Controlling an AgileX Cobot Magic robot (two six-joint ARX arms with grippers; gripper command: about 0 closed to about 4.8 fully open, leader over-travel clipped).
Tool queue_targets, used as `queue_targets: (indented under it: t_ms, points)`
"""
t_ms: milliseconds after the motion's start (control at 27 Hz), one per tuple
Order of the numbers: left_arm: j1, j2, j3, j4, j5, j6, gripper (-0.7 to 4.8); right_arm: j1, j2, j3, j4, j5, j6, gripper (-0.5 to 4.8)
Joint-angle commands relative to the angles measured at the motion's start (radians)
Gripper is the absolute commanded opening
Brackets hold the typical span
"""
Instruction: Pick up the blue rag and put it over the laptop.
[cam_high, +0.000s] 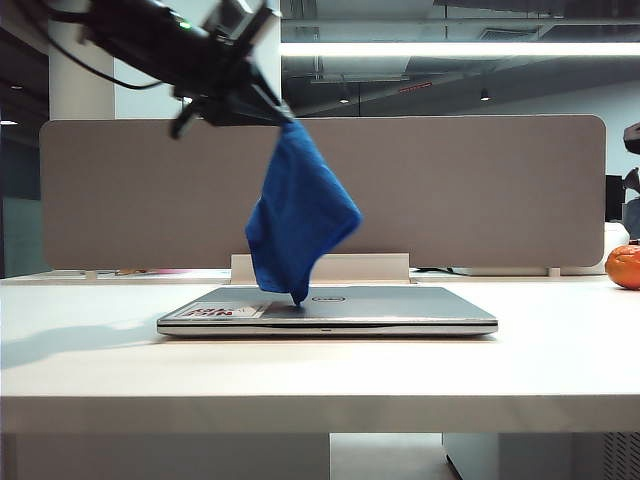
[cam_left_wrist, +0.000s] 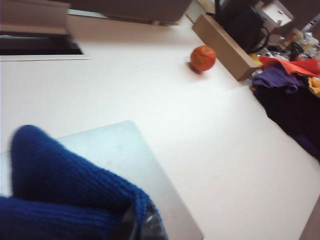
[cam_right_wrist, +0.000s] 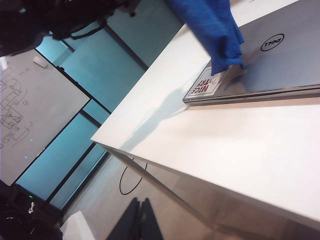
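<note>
The left gripper (cam_high: 275, 108), jaws pinched on the blue rag (cam_high: 298, 215), holds it above the closed laptop (cam_high: 400, 308); the rag's lowest corner touches the lid. The right gripper has its jaws shut on nothing.

table: my worktop is a white table (cam_high: 300, 375); everything below is placed from it
divider: a grey-beige partition panel (cam_high: 480, 190) stands along the table's far edge
orange: a round orange fruit (cam_high: 624, 266) sits on the table near its far right corner, also seen from my left wrist (cam_left_wrist: 202, 58)
box: a long cardboard box (cam_left_wrist: 225, 46) lies just beyond the orange, at the table's edge
clothes: a heap of purple, red and dark fabric (cam_left_wrist: 287, 85) lies off the table's side, past the box
whiteboard: a scribbled whiteboard (cam_right_wrist: 30, 110) stands off the table's left end
ceiling light: a bright strip (cam_high: 460, 48) hangs above the table
</note>
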Motion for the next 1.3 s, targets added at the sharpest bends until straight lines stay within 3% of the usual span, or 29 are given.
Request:
queue_targets:
  t_ms: [37, 370, 518, 815, 1000, 1296]
  points:
    - [-0.036, 0.056, 0.085, 0.020, 0.005, 0.001, -0.06, 0.000, -0.002, -0.005, 0.011, 0.002, -0.005, -0.05]
    - [-0.123, 0.226, 0.341, -0.069, 0.011, 0.002, -0.06, 0.000, -0.002, -0.005, 0.011, 0.002, -0.005, -0.05]
    - [-0.126, 0.256, 0.350, -0.166, -0.001, 0.032, -0.06, -0.001, -0.002, -0.005, 0.011, 0.002, -0.005, -0.05]
    - [-0.034, 0.266, 0.348, -0.444, -0.151, 0.113, -0.06, 0.000, -0.002, -0.005, 0.011, 0.005, -0.028, -0.05]
    - [0.015, 0.279, 0.348, -0.516, -0.216, 0.172, -0.06, 0.000, -0.002, -0.005, 0.011, 0.022, -0.030, -0.05]
    - [0.043, 0.305, 0.346, -0.544, -0.224, 0.188, 0.15, 0.000, -0.002, -0.005, 0.011, 0.025, -0.030, -0.05]
